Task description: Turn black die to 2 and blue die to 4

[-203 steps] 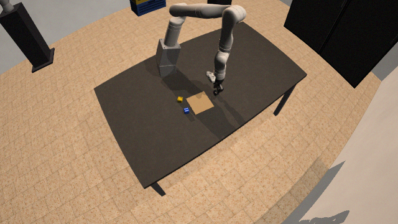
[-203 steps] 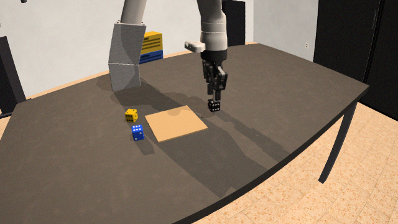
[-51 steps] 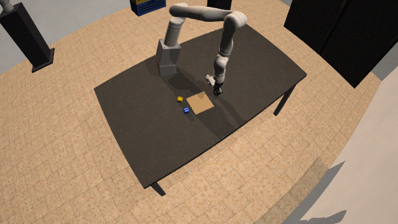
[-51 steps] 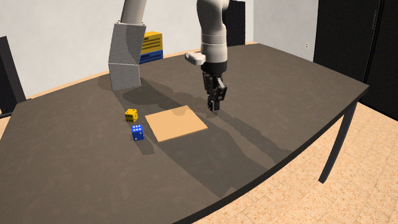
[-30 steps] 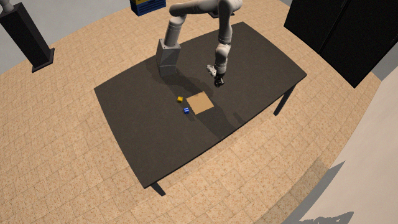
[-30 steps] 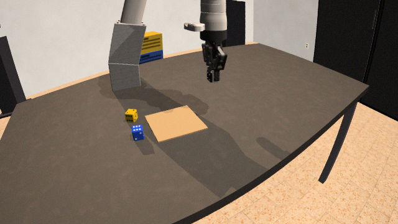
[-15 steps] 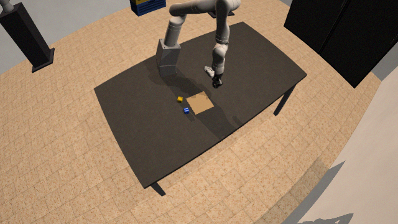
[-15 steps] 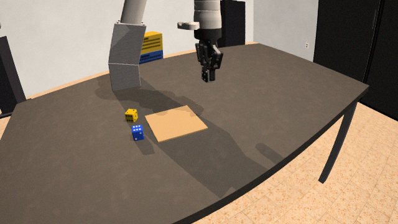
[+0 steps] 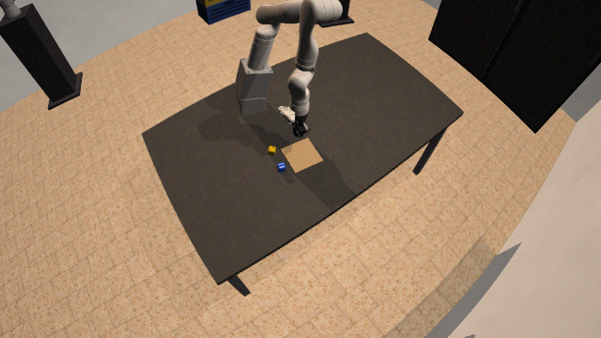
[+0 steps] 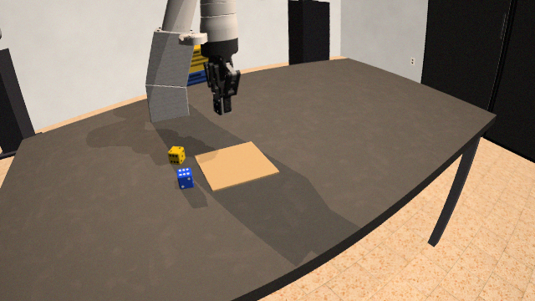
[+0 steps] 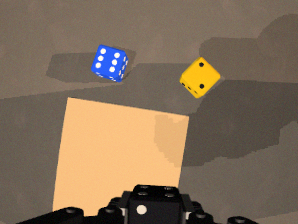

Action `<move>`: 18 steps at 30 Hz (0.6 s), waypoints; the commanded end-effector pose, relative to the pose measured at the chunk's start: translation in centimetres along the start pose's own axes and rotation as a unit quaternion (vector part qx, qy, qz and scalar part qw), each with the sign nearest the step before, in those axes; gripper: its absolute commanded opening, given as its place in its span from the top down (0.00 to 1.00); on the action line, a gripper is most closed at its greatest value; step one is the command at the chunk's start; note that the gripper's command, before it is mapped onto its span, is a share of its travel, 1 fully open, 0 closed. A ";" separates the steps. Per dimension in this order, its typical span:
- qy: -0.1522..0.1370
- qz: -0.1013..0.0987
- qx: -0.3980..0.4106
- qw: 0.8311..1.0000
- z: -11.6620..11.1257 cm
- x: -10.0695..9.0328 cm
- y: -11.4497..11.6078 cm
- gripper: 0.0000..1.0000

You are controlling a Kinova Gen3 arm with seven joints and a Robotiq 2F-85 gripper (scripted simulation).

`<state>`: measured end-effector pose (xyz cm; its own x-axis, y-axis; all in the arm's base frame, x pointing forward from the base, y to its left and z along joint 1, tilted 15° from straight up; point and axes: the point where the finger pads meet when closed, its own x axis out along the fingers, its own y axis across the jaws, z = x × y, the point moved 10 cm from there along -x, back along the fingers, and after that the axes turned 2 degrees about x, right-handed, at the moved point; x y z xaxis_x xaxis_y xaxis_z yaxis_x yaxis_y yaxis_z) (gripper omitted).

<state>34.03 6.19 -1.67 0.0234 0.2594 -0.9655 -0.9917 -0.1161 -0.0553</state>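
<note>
My gripper point(image 10: 222, 108) hangs in the air above the table, just behind the far edge of the tan mat point(image 10: 236, 165). It is shut on the black die point(image 11: 154, 220), whose face toward the wrist camera shows one white pip. The blue die point(image 10: 185, 177) lies on the table just left of the mat's near left corner, with several pips on top. The yellow die point(image 10: 176, 155) lies on the table a little behind the blue die, left of the mat's far left corner. In the wrist view the blue die point(image 11: 109, 63) and the yellow die point(image 11: 200, 78) lie beyond the mat point(image 11: 120, 152).
The arm's grey base block point(image 10: 167, 79) stands on the table behind the dice. A blue and yellow crate point(image 9: 223, 8) sits on the floor behind the table. Black cabinets point(image 9: 512, 52) stand to the right.
</note>
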 end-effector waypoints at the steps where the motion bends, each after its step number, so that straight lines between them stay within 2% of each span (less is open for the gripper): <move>1: 0.000 -0.001 0.005 1.000 -0.3 0.0 0.0 0.74; 10: 0.000 -0.001 0.005 1.000 -0.3 0.0 0.0 0.74; 18: 0.000 -0.001 0.005 1.000 -0.3 0.9 0.0 0.74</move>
<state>34.17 5.92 -2.30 0.0289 0.2603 -0.9651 -0.9932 -0.1019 -0.0572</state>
